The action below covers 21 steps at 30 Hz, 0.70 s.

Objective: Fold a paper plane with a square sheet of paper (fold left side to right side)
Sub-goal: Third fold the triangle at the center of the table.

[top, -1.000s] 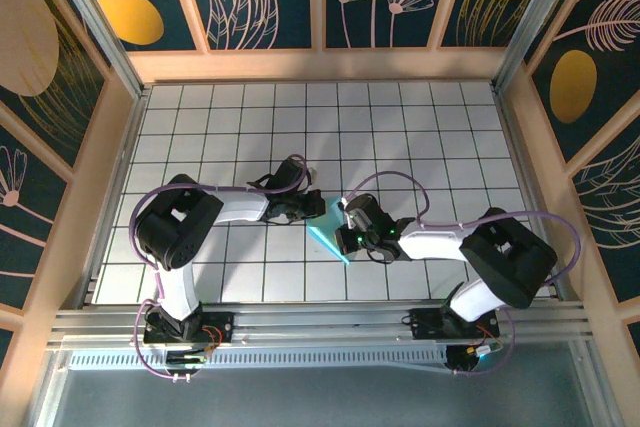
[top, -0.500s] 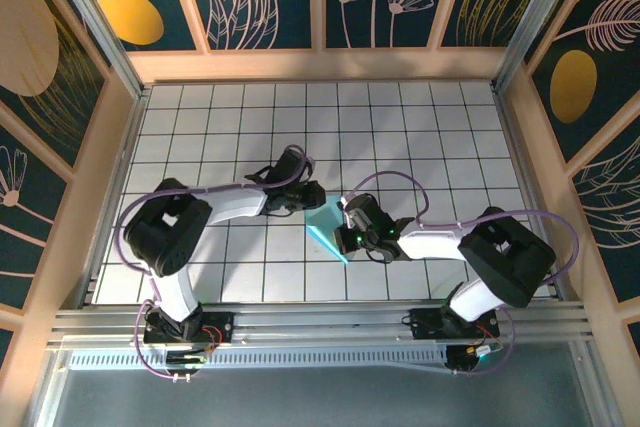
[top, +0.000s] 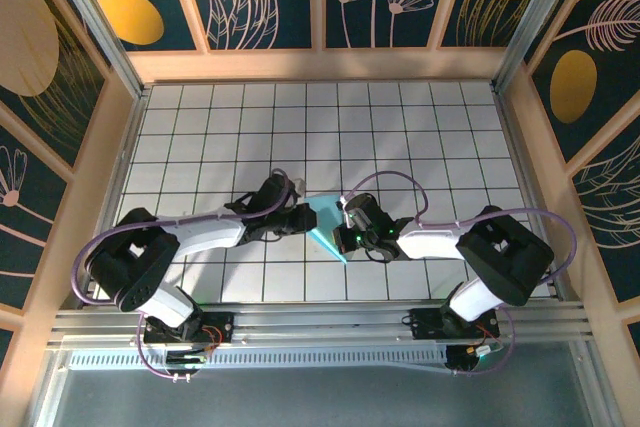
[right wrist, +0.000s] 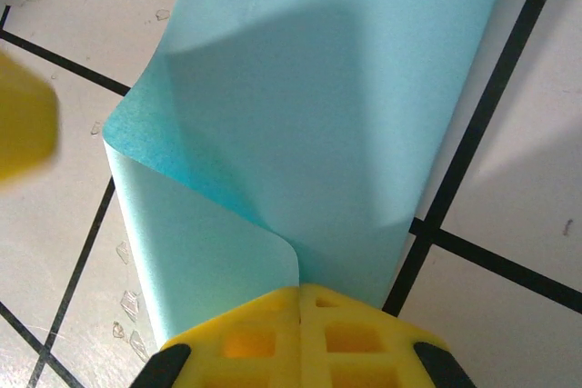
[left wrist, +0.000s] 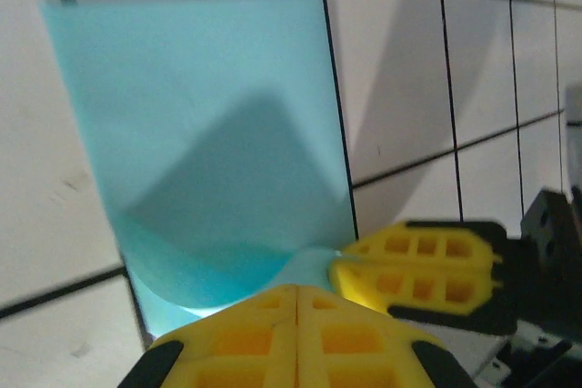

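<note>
The square sheet of paper (top: 325, 219) lies on the gridded table between both arms, folded over on itself with a loose, rounded bend. In the left wrist view the sheet (left wrist: 209, 115) stretches away from my left gripper (left wrist: 296, 293), which is shut, its tips at the curled near edge. The right gripper's yellow fingers (left wrist: 418, 265) show just to the right. In the right wrist view my right gripper (right wrist: 300, 293) is shut, tips resting on the sheet (right wrist: 346, 88) beside a lifted corner. From above, the left gripper (top: 303, 215) and right gripper (top: 338, 235) flank the paper.
White table with black grid lines (top: 400, 137), fenced by wooden walls (top: 320, 65). Purple cables loop over both arms. A metal rail (top: 320, 322) runs along the near edge by the bases.
The left arm's elbow has swung down and to the left, stretching the arm low. Its gripper stays at the paper's left edge. The right arm has not moved.
</note>
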Each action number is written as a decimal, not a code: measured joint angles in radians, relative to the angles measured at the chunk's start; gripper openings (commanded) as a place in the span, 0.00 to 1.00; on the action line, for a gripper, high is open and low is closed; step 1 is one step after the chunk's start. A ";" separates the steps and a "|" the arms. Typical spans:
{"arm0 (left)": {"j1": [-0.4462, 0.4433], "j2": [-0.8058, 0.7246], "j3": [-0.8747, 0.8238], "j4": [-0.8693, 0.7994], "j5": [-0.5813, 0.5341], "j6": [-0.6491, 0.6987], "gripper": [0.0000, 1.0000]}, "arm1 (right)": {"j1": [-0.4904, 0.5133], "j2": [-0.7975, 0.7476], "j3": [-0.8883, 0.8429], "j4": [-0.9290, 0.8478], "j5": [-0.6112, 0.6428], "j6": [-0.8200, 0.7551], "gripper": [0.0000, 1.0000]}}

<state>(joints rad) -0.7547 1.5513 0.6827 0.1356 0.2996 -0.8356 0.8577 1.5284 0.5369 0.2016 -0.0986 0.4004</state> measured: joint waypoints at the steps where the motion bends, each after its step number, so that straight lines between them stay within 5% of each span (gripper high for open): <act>1: -0.011 0.010 0.000 0.013 0.007 -0.008 0.07 | 0.000 0.000 0.000 0.001 0.000 0.000 0.00; 21: -0.051 0.109 0.023 0.068 0.003 -0.050 0.06 | 0.000 0.003 0.000 0.002 0.000 0.002 0.00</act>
<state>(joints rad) -0.8055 1.6600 0.7059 0.2035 0.3027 -0.8852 0.8577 1.5311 0.5369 0.2031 -0.0990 0.4026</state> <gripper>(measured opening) 0.063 0.047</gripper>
